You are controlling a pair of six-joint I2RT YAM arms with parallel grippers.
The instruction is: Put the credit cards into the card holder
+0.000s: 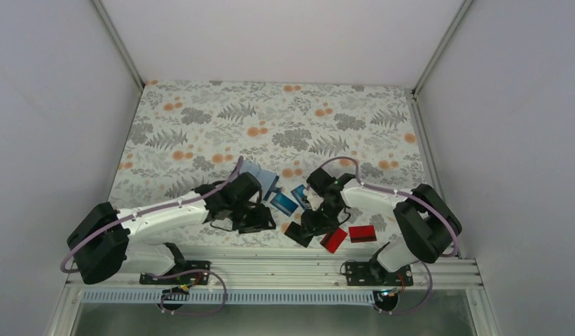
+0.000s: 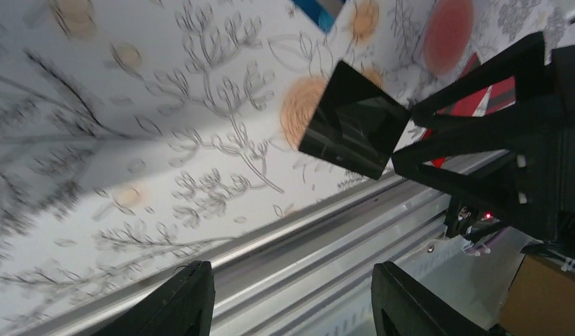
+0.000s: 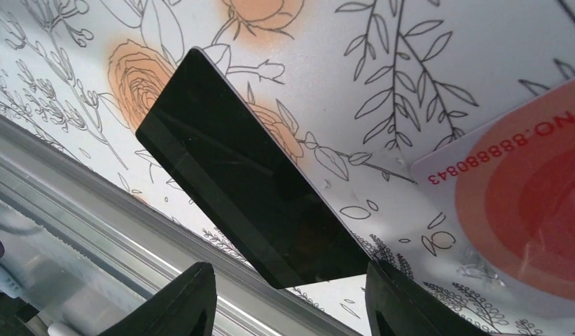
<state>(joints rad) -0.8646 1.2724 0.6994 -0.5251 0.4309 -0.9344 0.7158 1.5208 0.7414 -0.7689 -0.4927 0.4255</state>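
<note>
A black credit card point(image 1: 298, 234) lies flat near the table's front edge; it also shows in the left wrist view point(image 2: 354, 122) and the right wrist view point(image 3: 249, 182). Two red cards point(image 1: 333, 240) point(image 1: 362, 233) lie to its right, and two blue-teal cards point(image 1: 283, 203) point(image 1: 300, 194) lie behind it. The card holder point(image 1: 260, 175) lies with its blue-grey side up, partly hidden behind my left arm. My left gripper point(image 1: 265, 222) point(image 2: 291, 301) is open and empty, left of the black card. My right gripper point(image 1: 314, 224) point(image 3: 288, 301) is open and empty, just above the black card's near corner.
A clear piece with a red round dot and printed number point(image 3: 529, 196) lies right of the black card. The metal rail point(image 1: 270, 269) runs along the table's front edge, close to both grippers. Grey walls enclose the floral mat point(image 1: 270, 126).
</note>
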